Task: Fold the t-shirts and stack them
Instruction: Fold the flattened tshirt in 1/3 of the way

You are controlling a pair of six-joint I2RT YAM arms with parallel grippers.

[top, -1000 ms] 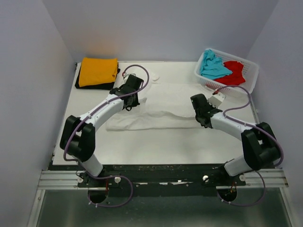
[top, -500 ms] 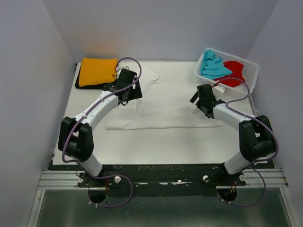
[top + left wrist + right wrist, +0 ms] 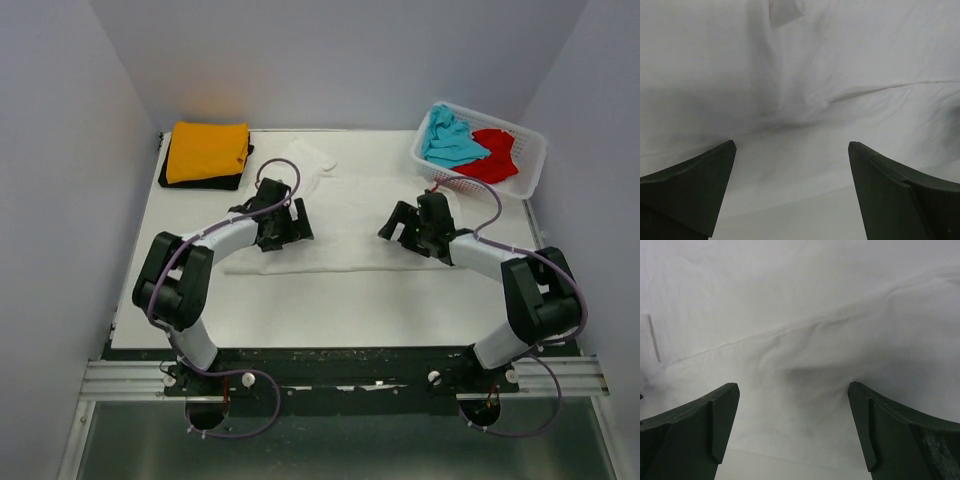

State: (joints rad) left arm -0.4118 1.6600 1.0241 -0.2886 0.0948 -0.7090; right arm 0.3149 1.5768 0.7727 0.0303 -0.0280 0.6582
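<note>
In the top view the white shirt (image 3: 345,225) lies spread flat across the middle of the table (image 3: 350,300). It is wide from left to right, and one sleeve reaches toward the upper centre of the frame. The left gripper (image 3: 292,228) is low over the left part of this shirt and the right gripper (image 3: 398,224) is low over the right part. The two face each other and are well apart.

In the left wrist view the fingers (image 3: 690,190) stand wide apart at the lower corners. Between them there is only wrinkled white cloth, so this gripper is open and holds nothing. A long crease runs from the centre to the right edge. The right wrist view is similar: its fingers (image 3: 890,430) are spread and empty over the white cloth, with a fold line crossing the frame. Whether the fingertips touch the cloth, I cannot tell.

The orange shirt (image 3: 207,150) lies folded in the upper left of the frame, on top of the black shirt (image 3: 198,182), whose edge shows under it. The basket (image 3: 532,168) in the upper right holds the turquoise shirt (image 3: 450,140) on its left side and the red shirt (image 3: 492,158) on its right side, both crumpled.
</note>
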